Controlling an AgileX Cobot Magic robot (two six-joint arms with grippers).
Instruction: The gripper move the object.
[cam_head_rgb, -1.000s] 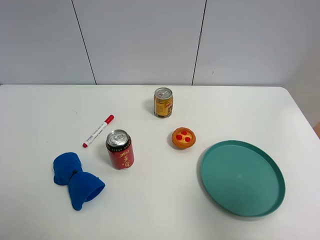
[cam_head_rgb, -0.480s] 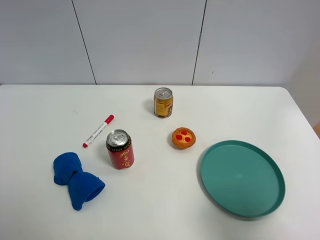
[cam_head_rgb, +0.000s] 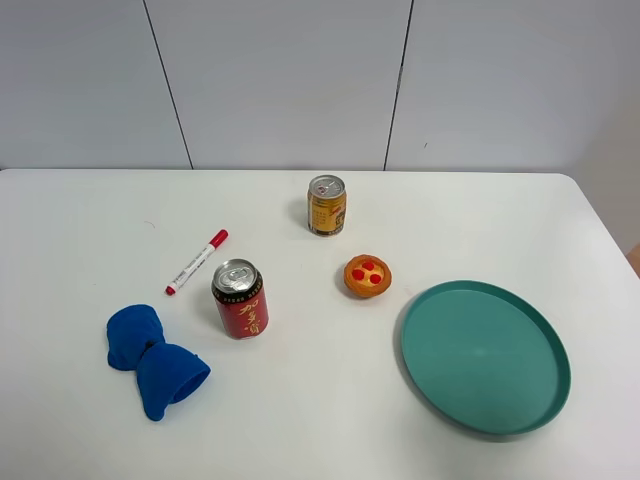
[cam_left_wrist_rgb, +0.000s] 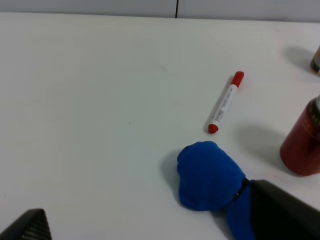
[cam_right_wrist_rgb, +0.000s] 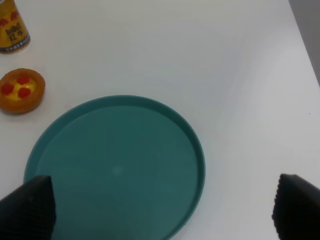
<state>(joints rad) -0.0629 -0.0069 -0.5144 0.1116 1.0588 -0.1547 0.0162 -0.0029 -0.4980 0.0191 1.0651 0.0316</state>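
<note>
The object, a bright blue cloth bundle (cam_head_rgb: 155, 358) pinched in the middle, lies on the white table (cam_head_rgb: 90, 230) at the front left. Neither arm shows in the exterior high view. In the left wrist view the cloth (cam_left_wrist_rgb: 210, 170) lies just ahead of my left gripper (cam_left_wrist_rgb: 155, 222), whose black fingertips (cam_left_wrist_rgb: 282, 212) stand wide apart; one of them covers the cloth's near end. My right gripper (cam_right_wrist_rgb: 162, 210) is open and empty high over the table, short of the teal plate (cam_right_wrist_rgb: 117, 170).
A red can (cam_head_rgb: 240, 298) stands right of the cloth, with a red-capped white marker (cam_head_rgb: 197, 262) behind it. A gold can (cam_head_rgb: 327, 205) and a small orange tart (cam_head_rgb: 367, 275) sit mid-table. The teal plate (cam_head_rgb: 485, 355) lies at the front right.
</note>
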